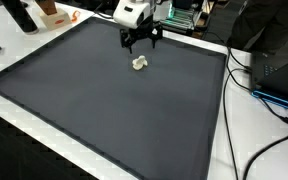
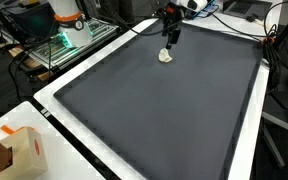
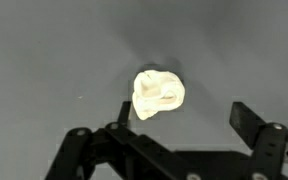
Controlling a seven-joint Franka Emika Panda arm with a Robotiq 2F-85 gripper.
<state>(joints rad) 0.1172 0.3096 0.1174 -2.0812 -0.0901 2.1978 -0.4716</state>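
A dark mat (image 1: 104,115) covers the table (image 1: 240,110). Over its far part hangs the gripper (image 1: 141,46), jaws spread wide and empty. Just below it, a small crumpled white wad (image 3: 158,94) lies on the mat, not yet grasped or lifted.

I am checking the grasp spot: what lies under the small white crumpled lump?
The white lump rests on the dark grey mat, which shows all around it. The patch directly beneath is covered and cannot be seen. The open gripper hangs above.
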